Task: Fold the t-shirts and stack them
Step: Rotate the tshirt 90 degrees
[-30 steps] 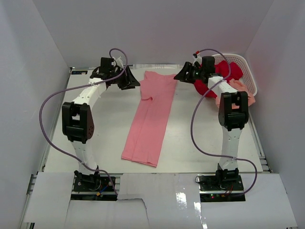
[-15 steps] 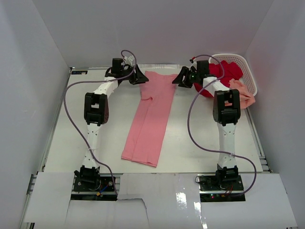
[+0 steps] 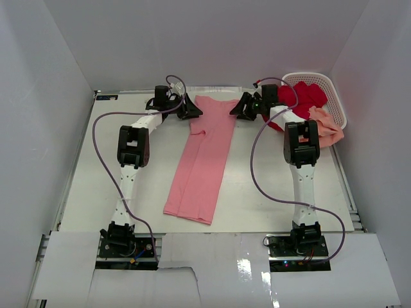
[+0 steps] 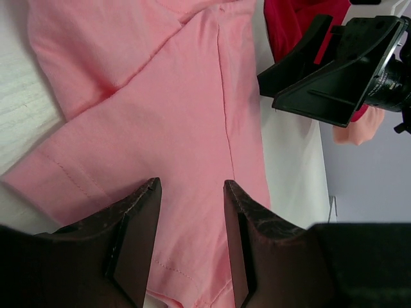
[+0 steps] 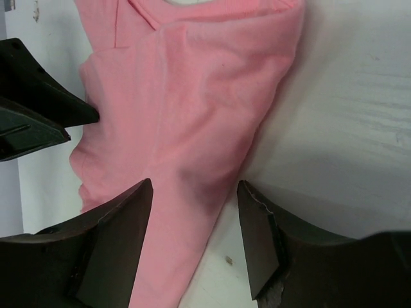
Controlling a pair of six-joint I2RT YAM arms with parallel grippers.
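Fingers (image 4: 135, 221) of the left gripper (image 4: 191, 185) and the right gripper (image 5: 194, 185) are held spread over the pink shirt (image 3: 202, 160), at its far corners; nothing is pinched.

Looking down my own claw (image 5: 194, 192): my two dark fingers (image 5: 115, 244) are spread wide with nothing pinched, and the medium pink cotton t-shirt (image 5: 186, 96) fills the gap between them. It's lying on the white table (image 5: 347, 115), neckline at the top of the shot, a seam running down the fabric. One finger sits about where the shirt's edge meets bare table. The left arm's black gripper (image 5: 77, 125) pokes in from the side, tips just beside the shirt's other edge. Can't tell if I'm actually touching fabric.
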